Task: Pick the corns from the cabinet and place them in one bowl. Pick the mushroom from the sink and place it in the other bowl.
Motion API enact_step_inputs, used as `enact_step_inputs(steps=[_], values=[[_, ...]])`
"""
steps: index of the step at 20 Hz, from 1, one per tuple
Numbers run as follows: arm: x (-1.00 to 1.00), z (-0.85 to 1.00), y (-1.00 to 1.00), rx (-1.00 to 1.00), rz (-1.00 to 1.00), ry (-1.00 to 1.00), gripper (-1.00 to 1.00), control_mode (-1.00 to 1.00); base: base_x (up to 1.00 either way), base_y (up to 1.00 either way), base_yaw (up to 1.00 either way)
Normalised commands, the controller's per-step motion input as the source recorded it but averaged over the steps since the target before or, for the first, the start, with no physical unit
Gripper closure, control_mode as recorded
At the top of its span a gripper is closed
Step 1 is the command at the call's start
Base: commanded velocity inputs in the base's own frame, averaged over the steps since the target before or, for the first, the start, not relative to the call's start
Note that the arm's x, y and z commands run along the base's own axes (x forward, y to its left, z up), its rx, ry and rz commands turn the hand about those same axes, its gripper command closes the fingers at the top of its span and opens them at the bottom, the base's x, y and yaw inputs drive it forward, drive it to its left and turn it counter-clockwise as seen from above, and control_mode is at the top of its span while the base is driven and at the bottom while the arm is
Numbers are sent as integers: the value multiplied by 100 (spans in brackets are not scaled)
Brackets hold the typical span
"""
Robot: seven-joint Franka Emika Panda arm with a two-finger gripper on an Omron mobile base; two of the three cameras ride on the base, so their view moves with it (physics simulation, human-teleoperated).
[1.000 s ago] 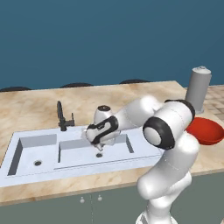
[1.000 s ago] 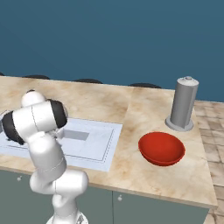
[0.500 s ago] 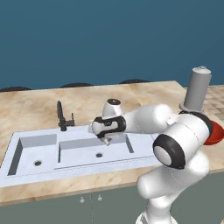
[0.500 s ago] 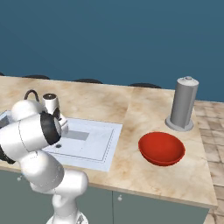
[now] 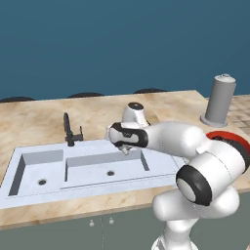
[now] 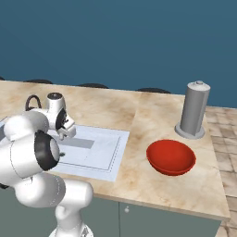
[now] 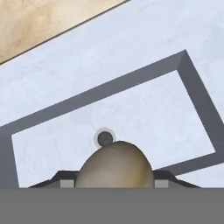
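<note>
The mushroom (image 7: 114, 165) is being held pinched in the claw (image 5: 125, 148) above the sink (image 5: 29, 161). If the narrow grip is slipping on the rounded cap, the mushroom could be dropped into the sink before the red bowl (image 6: 170, 157) is reached.

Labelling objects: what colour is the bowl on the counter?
Bright red bowl, clearest in the right base view.

Beige mushroom (image 7: 114, 165); red bowl (image 6: 170, 157); bluish-white sink (image 5: 29, 159)
</note>
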Motion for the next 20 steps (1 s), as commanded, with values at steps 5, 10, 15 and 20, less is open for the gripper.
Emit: enact_step_inputs(steps=[5, 10, 15, 20], values=[[0, 39, -31, 0, 0, 0, 100, -100, 0, 0, 0], [-3, 29, -36, 0, 0, 0, 100, -100, 0, 0, 0], [-2, 22, -41, 0, 0, 0, 100, -100, 0, 0, 0], [-2, 13, -45, 0, 0, -1, 100, -100, 0, 0, 0]])
